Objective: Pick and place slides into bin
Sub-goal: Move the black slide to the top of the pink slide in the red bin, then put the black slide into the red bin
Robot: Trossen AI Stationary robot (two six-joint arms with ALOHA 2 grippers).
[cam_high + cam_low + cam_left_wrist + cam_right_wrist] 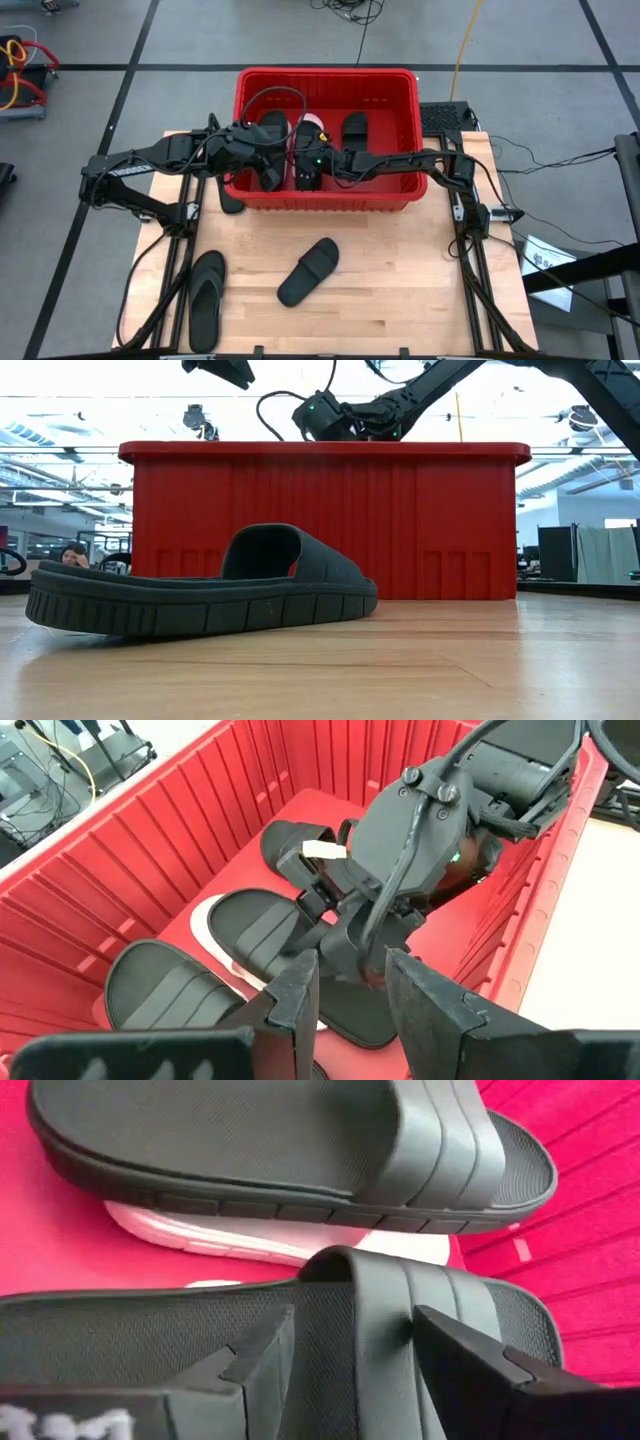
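Right gripper positioned inside red bin (400, 90), left gripper above it. Right gripper (355, 1345) fingers spread, straddling strap of black slide (150, 1335). Left gripper (350, 990) fingers parted, empty. One slide and one flip-flop (310, 270) left on bench (400, 290) near bin.

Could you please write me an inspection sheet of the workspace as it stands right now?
Surface: wooden table, bare at the right.
Job's things: red bin holds several slides, black ones over a white one; a black slide and a flip-flop lie on the table.
Clutter: nothing seen.
End effectors: left end effector open above the bin's slides; right end effector open, astride a black slide's strap.
Cables: black cable loops over the bin; yellow cable on the floor.
Surroundings: taped floor; a person far behind.
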